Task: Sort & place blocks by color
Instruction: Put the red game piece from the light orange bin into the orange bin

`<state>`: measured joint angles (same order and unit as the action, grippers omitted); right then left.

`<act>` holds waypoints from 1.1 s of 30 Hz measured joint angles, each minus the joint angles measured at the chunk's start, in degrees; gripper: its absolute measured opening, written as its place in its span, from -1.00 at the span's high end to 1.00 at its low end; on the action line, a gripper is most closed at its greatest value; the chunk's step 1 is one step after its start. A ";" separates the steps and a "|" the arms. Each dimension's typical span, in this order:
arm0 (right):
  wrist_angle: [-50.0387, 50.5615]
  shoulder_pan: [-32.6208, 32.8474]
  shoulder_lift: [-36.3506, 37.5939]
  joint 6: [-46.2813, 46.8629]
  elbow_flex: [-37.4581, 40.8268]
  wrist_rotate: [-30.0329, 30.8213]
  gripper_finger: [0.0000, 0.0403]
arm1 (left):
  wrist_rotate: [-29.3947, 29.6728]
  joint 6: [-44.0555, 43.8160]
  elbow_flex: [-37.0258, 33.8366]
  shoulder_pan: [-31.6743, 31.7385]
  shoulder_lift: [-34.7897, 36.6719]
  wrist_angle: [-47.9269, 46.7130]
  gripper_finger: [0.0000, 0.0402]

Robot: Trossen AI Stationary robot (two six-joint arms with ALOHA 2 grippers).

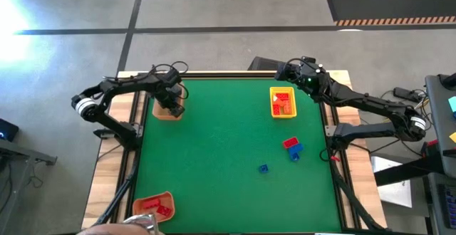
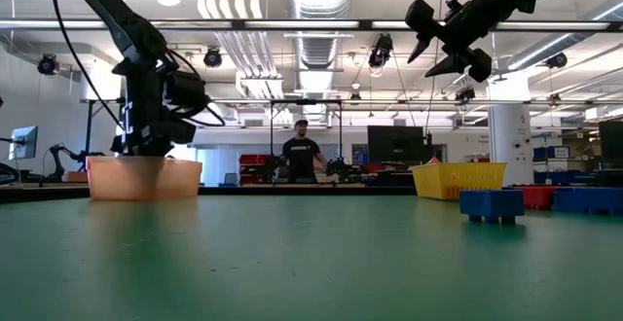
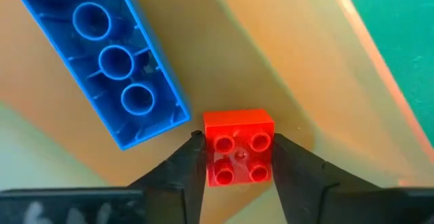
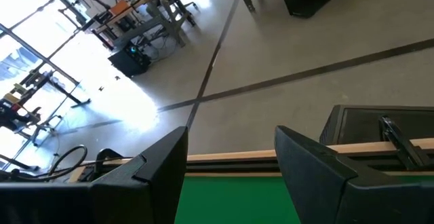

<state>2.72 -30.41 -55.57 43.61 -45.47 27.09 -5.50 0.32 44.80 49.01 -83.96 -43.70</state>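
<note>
Both arms: dark, near-black jointed links with loose black cables along them. Left arm (image 1: 117, 92) carries a white band near its outer joint; right arm (image 1: 370, 105) has a similar white band at its far end and a small green light near the wrist. Fingers (image 3: 176, 180) are matte black, wedge-shaped, flat inner faces. Base brackets black.

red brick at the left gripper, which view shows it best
The left wrist view: the red brick sits between the left gripper fingers over the tan tray. High and low views hide it; the right wrist misses it.
</note>
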 joint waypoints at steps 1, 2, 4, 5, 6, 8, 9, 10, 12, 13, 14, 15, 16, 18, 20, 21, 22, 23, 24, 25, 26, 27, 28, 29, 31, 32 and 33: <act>0.00 0.00 0.00 -0.02 0.00 0.00 -0.04 | -0.02 -0.05 0.00 0.00 0.00 0.02 0.41; 0.00 0.00 0.00 -0.09 0.00 0.00 -0.04 | -0.02 -0.39 0.00 0.00 0.02 0.02 0.43; 0.00 0.00 0.00 -0.17 0.00 0.01 -0.04 | -0.04 -1.30 0.00 0.00 0.02 0.03 0.43; 0.00 0.00 0.00 -0.19 0.00 0.02 -0.04 | -0.04 -1.50 0.00 0.00 0.01 0.09 0.43; 0.00 0.00 0.00 -0.20 0.00 0.01 -0.04 | -0.04 -1.55 0.02 0.00 0.02 0.13 0.43; 0.00 0.00 0.00 -0.71 0.00 0.00 -0.04 | 0.03 -2.02 0.44 0.00 0.02 -0.06 0.43; 0.00 0.00 0.00 -0.77 0.00 0.00 -0.04 | 0.06 -2.72 0.89 0.00 0.15 -0.25 0.42; 0.00 0.00 0.00 -0.83 0.00 0.00 -0.04 | 0.07 -2.99 1.52 0.00 0.47 -0.34 0.41; 0.00 0.00 0.00 -0.91 0.00 0.00 -0.04 | 0.34 -3.05 3.25 0.00 1.68 -0.99 0.38; 0.00 0.00 0.00 -0.91 0.00 -0.02 -0.04 | 1.22 -3.21 4.22 0.00 2.35 -1.78 0.37; 0.00 -0.01 0.00 -0.91 0.00 -0.02 -0.04 | 2.16 -3.52 5.31 -0.07 2.92 -2.72 0.37; 0.00 -0.01 0.00 -0.91 0.00 -0.04 -0.04 | 2.88 -4.22 6.48 -0.04 3.53 -3.61 0.37; 0.00 0.00 0.00 -0.95 0.00 -0.05 -0.04 | 3.04 -4.47 7.68 -0.04 4.24 -4.57 0.37; -0.01 0.00 0.00 -1.60 0.00 -0.17 -0.04 | 3.06 -4.70 10.46 -0.04 6.24 -6.80 0.36; -0.02 0.00 0.00 -3.22 0.00 -0.62 -0.04 | 3.05 -6.48 13.27 -0.36 8.05 -8.94 0.36; 0.00 -0.02 0.00 -4.17 0.00 -1.17 -0.04 | 3.08 -8.01 14.63 -0.66 8.86 -10.14 0.36; -0.02 -0.01 0.00 -4.80 0.00 -1.72 -0.04 | 3.05 -9.57 15.91 -0.99 9.83 -11.52 0.35; 0.00 -0.01 0.00 -5.59 0.00 -2.11 -0.04 | 3.00 -11.08 17.31 -1.44 11.01 -13.19 0.35; -0.02 -0.02 0.00 -6.10 0.00 -2.70 -0.04 | 2.93 -12.74 18.79 -2.19 12.15 -14.81 0.35; -0.02 -0.02 0.02 -7.05 0.00 -3.72 -0.04 | 2.89 -14.75 20.13 -3.44 13.48 -15.96 0.35; -0.01 -0.02 0.02 -7.74 0.00 -4.71 -0.04 | 2.71 -16.90 21.23 -4.90 14.74 -17.03 0.35; 0.00 -0.02 0.02 -8.70 0.00 -5.70 -0.04 | 2.08 -19.14 22.08 -6.69 15.93 -18.32 0.35; 0.00 -0.02 0.02 -9.66 0.00 -6.97 -0.04 | 1.26 -21.79 22.81 -8.73 17.15 -19.33 0.35; 0.00 -0.02 0.02 -10.56 0.00 -8.15 -0.04 | 0.65 -25.11 23.32 -11.32 18.48 -19.54 0.35; 0.02 -0.02 0.02 -11.83 0.00 -10.55 -0.04 | -0.38 -32.87 23.59 -17.59 20.98 -19.48 0.35; 0.02 -0.02 0.02 -12.46 0.00 -11.56 -0.04 | -1.03 -36.96 23.41 -21.30 22.13 -19.56 0.35; 0.02 -0.02 0.02 -13.31 0.00 -12.61 -0.04 | -1.72 -40.95 23.13 -25.35 23.08 -19.54 0.35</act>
<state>2.74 -30.44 -55.55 30.30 -45.47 14.48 -7.22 -40.63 67.92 23.66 -60.88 -63.25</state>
